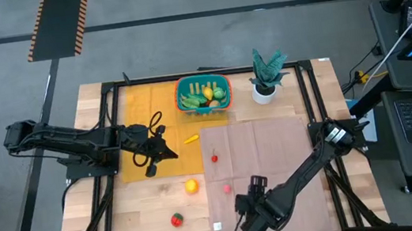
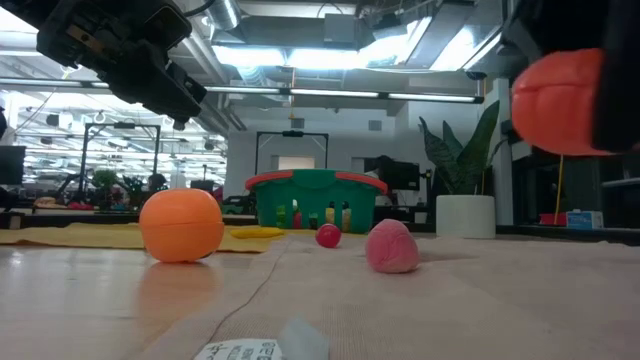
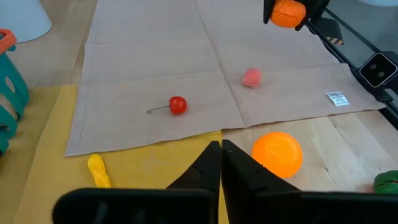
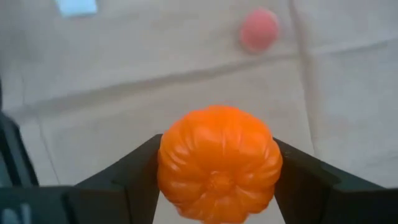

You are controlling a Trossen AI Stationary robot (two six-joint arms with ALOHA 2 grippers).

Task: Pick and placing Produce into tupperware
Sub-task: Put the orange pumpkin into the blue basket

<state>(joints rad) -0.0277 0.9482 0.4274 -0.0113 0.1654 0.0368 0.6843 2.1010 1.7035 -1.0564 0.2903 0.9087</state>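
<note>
Seen from above, the left gripper (image 1: 170, 154) sits over the yellow cloth mat (image 1: 135, 113) at about nine o'clock from table centre, its fingers pressed together and holding nothing. Just beyond its tip, toward two o'clock, lies a small yellow toy vegetable (image 1: 191, 140), long axis running roughly three to nine. The teal slotted basket with an orange-red rim (image 1: 205, 107), already holding several green and yellow pieces, stands at twelve o'clock. A small red cherry (image 1: 214, 159) and a pink piece (image 1: 227, 188) lie on the beige cloth (image 1: 274, 146); an orange ball (image 1: 191, 186) and a red-and-green piece (image 1: 177, 220) rest on bare wood. At six o'clock the right gripper (image 4: 217, 171) pinches a ribbed orange toy pumpkin (image 4: 217, 162), well apart from the basket. From above, the arm hides the pumpkin.
</note>
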